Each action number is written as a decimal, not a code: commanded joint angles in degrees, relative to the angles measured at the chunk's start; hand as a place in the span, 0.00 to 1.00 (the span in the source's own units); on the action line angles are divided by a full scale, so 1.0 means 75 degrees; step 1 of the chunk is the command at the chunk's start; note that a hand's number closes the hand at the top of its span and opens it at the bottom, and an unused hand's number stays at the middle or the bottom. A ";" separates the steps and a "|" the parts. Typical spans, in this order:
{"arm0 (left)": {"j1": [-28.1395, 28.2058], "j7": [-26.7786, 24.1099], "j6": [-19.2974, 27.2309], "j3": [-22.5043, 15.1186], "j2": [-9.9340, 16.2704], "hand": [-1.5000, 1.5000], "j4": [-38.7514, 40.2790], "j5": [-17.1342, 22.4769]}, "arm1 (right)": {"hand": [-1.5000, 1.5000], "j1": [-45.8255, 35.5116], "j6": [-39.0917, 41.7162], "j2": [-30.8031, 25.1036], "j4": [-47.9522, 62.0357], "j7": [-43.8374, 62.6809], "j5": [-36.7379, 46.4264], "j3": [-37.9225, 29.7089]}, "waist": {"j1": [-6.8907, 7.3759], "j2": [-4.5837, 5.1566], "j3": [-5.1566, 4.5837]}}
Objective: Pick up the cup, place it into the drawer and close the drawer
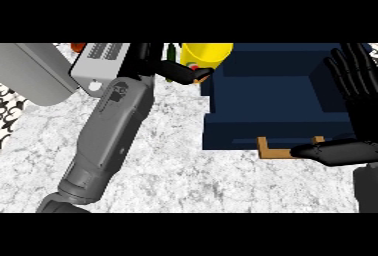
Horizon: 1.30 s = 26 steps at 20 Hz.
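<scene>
Head view: the left hand (177,67) has its fingers curled round the bright yellow plastic cup (207,54), holding it at the far left corner of the open dark blue drawer (277,107). I'd carry it further over the drawer's middle before letting go, so it clears the wall. The cup looks smooth, plain and upright, partly hidden. The right hand (354,100) rests spread open at the right edge, over the marbled white surface (177,170).
</scene>
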 commanded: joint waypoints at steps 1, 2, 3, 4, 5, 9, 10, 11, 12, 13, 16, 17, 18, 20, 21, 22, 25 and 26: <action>-0.1207 0.0983 0.0939 -0.0430 -0.0025 1.00 0.0358 0.0231 | 0.00 -0.0012 0.0063 0.0037 0.0266 -0.0398 0.0085 0.0015 | -0.0115 0.0045 0.0002; -0.1095 0.0994 0.1130 -0.0739 -0.0025 1.00 0.0459 0.0363 | 0.00 0.0273 -0.0087 0.0130 -0.0274 -0.0112 0.0161 0.0119 | -0.0151 0.0031 -0.0001; -0.1678 0.1118 0.1445 -0.0736 -0.0026 1.00 0.0947 0.0675 | 0.00 0.0167 0.0167 0.0021 -0.0026 -0.0253 -0.0065 0.0037 | -0.0290 0.0068 0.0002; -0.1987 0.1494 0.1619 -0.0793 -0.0026 1.00 0.1057 0.0520 | 0.00 0.0044 -0.0080 0.0215 0.0150 -0.0443 0.0188 0.0134 | -0.0228 0.0069 0.0004; -0.2309 0.1539 0.1768 -0.0751 -0.0026 1.00 0.1480 0.0465 | 0.00 0.0405 0.0109 0.0085 -0.0264 -0.0304 -0.0008 0.0056 | -0.0383 0.0083 0.0006; -0.2483 0.1774 0.2038 -0.1640 -0.0026 1.00 0.2342 0.1137 | 0.00 -0.0203 0.0109 0.0018 0.0420 -0.0412 0.0040 0.0013 | -0.0425 0.0120 0.0008; -0.2399 0.1479 0.2126 -0.1718 -0.0026 1.00 0.2676 0.1082 | 0.00 -0.0398 0.0389 -0.0261 0.0262 -0.0053 -0.0467 -0.0235 | -0.0547 0.0149 0.0008; -0.2897 0.1691 0.2247 -0.1546 -0.0026 1.00 0.3027 0.1020 | 0.00 -0.0620 0.0185 -0.0113 0.0419 0.0000 -0.0185 -0.0004 | -0.0584 0.0198 0.0009; -0.2954 0.1832 0.2168 -0.1687 -0.0026 1.00 0.3224 0.1023 | 0.00 -0.0323 0.0312 -0.0109 0.0074 -0.0062 -0.0228 0.0069 | -0.0658 0.0184 0.0010; -0.2948 0.2029 0.2351 -0.2013 -0.0026 1.00 0.3255 0.1140 | 0.00 -0.0395 0.0249 -0.0146 -0.0115 0.0178 -0.0386 -0.0050 | -0.0735 0.0158 0.0010; -0.2532 0.1640 0.1588 -0.2264 -0.0026 1.00 0.3705 0.1248 | 0.00 -0.0543 0.0262 -0.0186 -0.0064 0.0273 -0.0431 -0.0045 | -0.0806 0.0228 0.0006; -0.2684 0.1893 0.1567 -0.2444 -0.0026 1.00 0.3778 0.1326 | 0.00 -0.0476 0.0405 -0.0130 0.0214 -0.0227 -0.0290 0.0053 | -0.0904 0.0272 0.0015; -0.2683 0.1958 0.1294 -0.2514 -0.0026 1.00 0.3896 0.1313 | 0.00 -0.0626 0.0274 -0.0076 0.0426 -0.0335 -0.0264 -0.0052 | -0.0875 0.0300 0.0016; -0.2612 0.2106 0.1313 -0.2872 -0.0026 1.00 0.4044 0.1284 | 0.00 -0.0702 0.0383 -0.0041 0.0195 -0.0058 -0.0346 0.0204 | -0.1214 0.0344 0.0017; -0.2694 0.2185 0.1259 -0.2937 -0.0026 1.00 0.4019 0.1376 | 0.00 -0.1057 0.0405 -0.0191 0.0327 0.0025 -0.0386 0.0110 | -0.1187 0.0347 0.0014; -0.2552 0.2233 0.1224 -0.3027 -0.0026 1.00 0.3962 0.1535 | 0.00 -0.1099 0.0258 0.0053 0.0274 0.0077 -0.0354 0.0289 | -0.1284 0.0353 0.0012; -0.2362 0.1981 0.1338 -0.3429 -0.0026 0.00 0.3938 0.1492 | 0.00 -0.0958 0.0374 0.0155 0.0464 -0.0223 -0.0262 0.0436 | -0.1424 0.0411 0.0018; -0.2460 0.1998 0.1386 -0.3373 -0.0026 0.00 0.3837 0.1661 | 0.00 -0.1179 0.0491 -0.0033 0.0587 -0.0151 -0.0333 0.0341 | -0.1411 0.0410 0.0015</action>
